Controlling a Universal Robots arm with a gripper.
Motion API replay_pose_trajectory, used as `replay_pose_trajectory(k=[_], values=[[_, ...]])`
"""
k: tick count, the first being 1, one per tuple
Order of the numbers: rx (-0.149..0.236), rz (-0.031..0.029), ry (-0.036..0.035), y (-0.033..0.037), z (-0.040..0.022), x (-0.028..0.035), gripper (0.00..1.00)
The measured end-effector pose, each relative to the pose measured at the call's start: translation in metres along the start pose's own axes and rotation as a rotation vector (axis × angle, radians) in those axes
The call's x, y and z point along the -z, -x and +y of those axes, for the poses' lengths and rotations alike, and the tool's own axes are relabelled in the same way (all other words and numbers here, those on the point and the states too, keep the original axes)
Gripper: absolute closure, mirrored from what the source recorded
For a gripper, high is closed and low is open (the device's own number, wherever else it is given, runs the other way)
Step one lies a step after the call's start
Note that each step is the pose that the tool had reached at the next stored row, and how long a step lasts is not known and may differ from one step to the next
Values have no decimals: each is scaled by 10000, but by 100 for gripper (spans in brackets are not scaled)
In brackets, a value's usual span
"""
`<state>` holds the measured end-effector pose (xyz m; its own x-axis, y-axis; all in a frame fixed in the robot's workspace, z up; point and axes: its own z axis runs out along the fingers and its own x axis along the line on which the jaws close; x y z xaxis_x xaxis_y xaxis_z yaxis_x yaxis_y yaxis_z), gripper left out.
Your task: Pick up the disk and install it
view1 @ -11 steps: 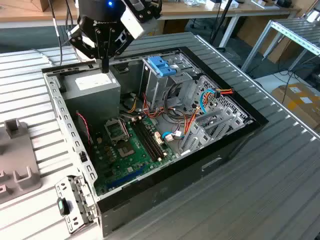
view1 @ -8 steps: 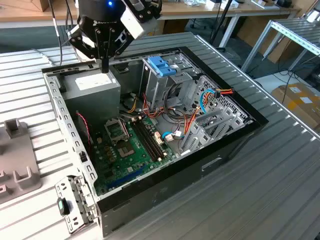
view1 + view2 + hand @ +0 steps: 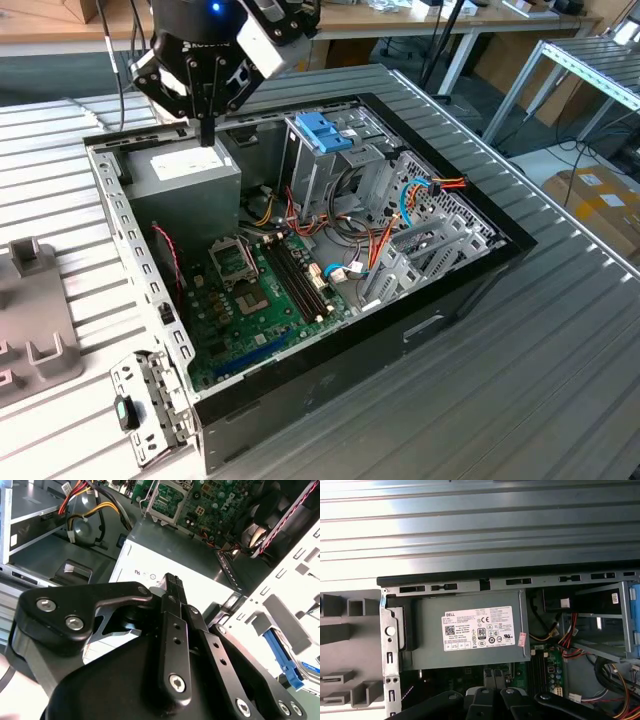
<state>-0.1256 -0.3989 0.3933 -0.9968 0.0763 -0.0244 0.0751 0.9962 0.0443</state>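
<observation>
Hovering above grey power supply (image 3: 185, 178) inside open computer case (image 3: 330, 365): fingers (image 3: 207, 128) pressed together, holding nothing.

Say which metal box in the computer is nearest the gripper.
The grey power supply with the white label, under the gripper; the drive cage stands farther off.

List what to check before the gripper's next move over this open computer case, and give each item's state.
1. The disk in the gripper: not ok; it is shut on nothing.
2. Gap between gripper and the power supply: cannot tell; it hangs right over it.
3. The computer case open: ok; motherboard exposed.
4. The drive cage free on top: ok; nothing lies over its blue clip.
5. The cables clear of the cage: not ok; red and orange ones loop beside it.
6. Where the disk lies: cannot tell.
</observation>
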Motion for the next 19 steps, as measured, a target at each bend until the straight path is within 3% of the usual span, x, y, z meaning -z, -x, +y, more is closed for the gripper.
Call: replay_pose_trajectory(k=[19], values=[[0, 0, 0, -45, -3, 1, 89]])
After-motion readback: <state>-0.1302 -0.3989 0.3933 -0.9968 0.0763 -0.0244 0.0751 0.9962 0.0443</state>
